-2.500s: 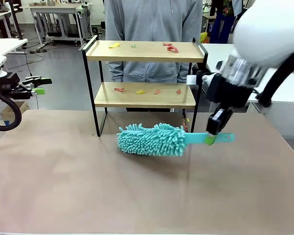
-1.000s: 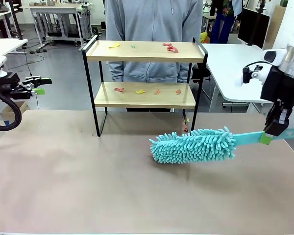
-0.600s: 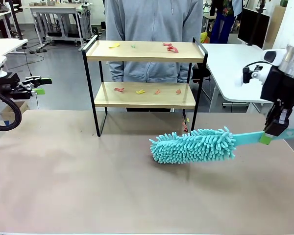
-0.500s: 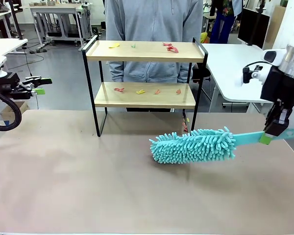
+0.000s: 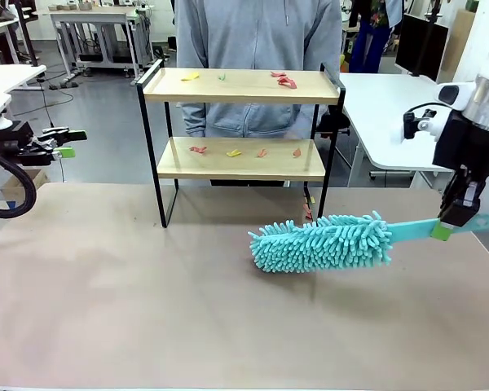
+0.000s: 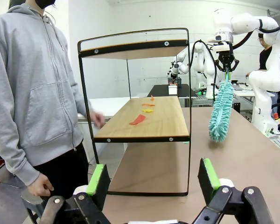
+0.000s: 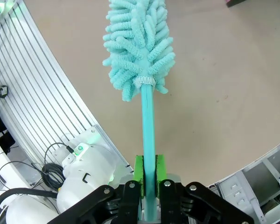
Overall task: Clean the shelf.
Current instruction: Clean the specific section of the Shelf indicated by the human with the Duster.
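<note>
Front view: the shelf (image 5: 335, 122) stood at the 12 o'clock edge of the brown table (image 5: 130, 301), its black legs on the tabletop, with a person (image 5: 257, 41) in a grey hoodie right behind it. Small scraps lay on both boards. On the top board (image 5: 244, 85) there was a yellow scrap (image 5: 190, 75) toward 9 o'clock and red scraps (image 5: 284, 79) toward 3 o'clock. On the lower board (image 5: 240, 167) a row of red and yellow bits (image 5: 233, 151) ran across the middle.

At about 3 o'clock from the table's centre, well apart from the shelf, was a teal fluffy duster (image 5: 322, 243). Its head pointed toward 9 o'clock and sat low over the table; I could not tell whether it touched. At the 3 o'clock edge the right gripper (image 5: 442, 230) pointed down, closed on the duster's flat handle (image 5: 411, 230). In the right wrist view the green pads (image 7: 138, 175) pinched that handle from both sides, and the head stretched away toward 12 o'clock over the bare tabletop.

At the 9 o'clock edge, off the table, the left gripper (image 5: 68, 143) pointed toward 3 o'clock, holding nothing. In the left wrist view its fingers (image 6: 99, 179) stood wide apart. The shelf was side-on at 12 o'clock, and the person's hand (image 6: 39, 185) hung at 8 o'clock.
</note>
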Robot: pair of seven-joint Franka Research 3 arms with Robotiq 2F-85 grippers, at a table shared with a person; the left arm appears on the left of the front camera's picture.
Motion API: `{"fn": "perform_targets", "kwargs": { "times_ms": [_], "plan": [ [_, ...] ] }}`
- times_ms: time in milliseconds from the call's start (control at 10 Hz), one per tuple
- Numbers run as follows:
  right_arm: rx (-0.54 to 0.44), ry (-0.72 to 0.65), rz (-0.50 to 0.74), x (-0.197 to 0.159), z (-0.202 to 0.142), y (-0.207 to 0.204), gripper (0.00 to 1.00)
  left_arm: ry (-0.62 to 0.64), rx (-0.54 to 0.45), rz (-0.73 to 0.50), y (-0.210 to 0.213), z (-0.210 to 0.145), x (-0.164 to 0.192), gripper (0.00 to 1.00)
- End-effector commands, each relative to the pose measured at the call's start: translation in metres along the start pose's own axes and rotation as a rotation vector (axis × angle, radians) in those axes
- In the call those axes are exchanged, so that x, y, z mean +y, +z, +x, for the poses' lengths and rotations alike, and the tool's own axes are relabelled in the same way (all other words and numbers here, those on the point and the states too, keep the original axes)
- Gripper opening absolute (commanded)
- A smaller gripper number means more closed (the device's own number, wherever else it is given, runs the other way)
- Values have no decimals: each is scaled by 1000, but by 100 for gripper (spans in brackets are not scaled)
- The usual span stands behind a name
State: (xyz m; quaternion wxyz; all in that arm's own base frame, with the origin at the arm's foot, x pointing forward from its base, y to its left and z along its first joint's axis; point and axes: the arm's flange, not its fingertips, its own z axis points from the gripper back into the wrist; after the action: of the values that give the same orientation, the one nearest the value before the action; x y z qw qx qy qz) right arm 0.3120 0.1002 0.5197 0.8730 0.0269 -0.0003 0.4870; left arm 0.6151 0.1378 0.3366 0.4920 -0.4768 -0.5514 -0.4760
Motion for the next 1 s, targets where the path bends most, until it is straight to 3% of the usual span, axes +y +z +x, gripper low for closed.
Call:
{"fn": "perform_targets", "kwargs": {
  "times_ms": [0, 900],
  "plan": [
    [-13, -7, 2, 0, 1, 4, 13, -13, -4, 3, 0, 3, -1, 100],
    [-13, -7, 2, 0, 1, 4, 13, -13, -4, 3, 0, 3, -1, 100]
  ]
}}
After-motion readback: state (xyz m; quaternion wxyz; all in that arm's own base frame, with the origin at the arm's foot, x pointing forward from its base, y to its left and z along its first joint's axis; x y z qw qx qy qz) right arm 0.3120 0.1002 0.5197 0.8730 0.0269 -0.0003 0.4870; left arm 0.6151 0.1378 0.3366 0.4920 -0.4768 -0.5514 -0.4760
